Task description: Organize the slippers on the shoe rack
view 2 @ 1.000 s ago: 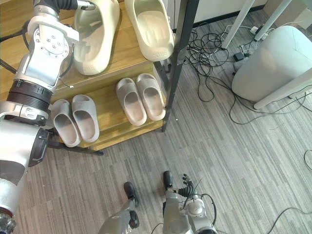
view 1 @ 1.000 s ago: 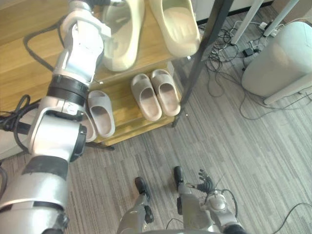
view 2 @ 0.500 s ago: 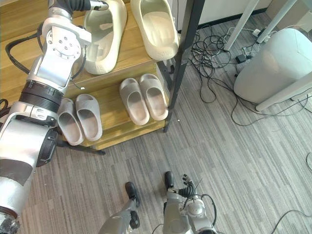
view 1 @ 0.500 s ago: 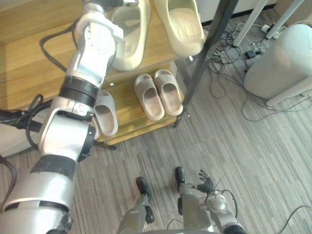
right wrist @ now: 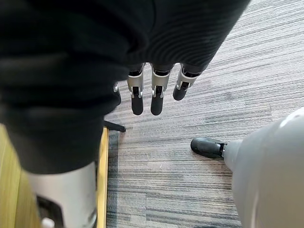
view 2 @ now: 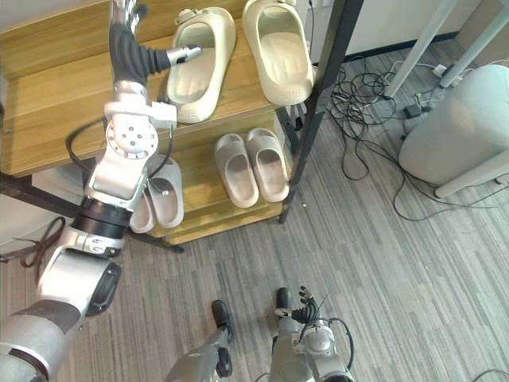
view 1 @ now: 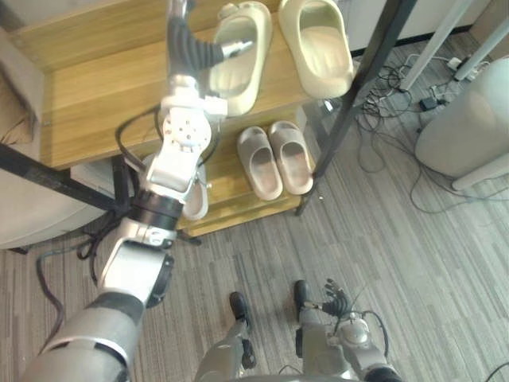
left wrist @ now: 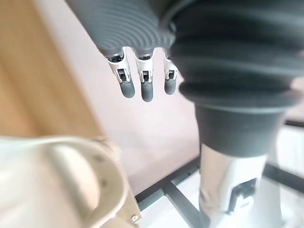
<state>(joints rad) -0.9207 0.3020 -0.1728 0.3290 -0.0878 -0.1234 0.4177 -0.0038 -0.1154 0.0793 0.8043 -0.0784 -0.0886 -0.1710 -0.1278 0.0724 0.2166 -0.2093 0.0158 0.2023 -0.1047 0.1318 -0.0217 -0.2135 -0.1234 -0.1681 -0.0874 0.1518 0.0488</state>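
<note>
Carpeted floor (view 2: 382, 263), cables (view 2: 359, 102) and pale pouf (view 2: 457, 135) beside shoe rack (view 2: 56, 95)

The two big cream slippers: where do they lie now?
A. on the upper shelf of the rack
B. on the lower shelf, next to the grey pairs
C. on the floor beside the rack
A: the cream slippers lie side by side on the upper shelf, above the grey slippers.
</note>
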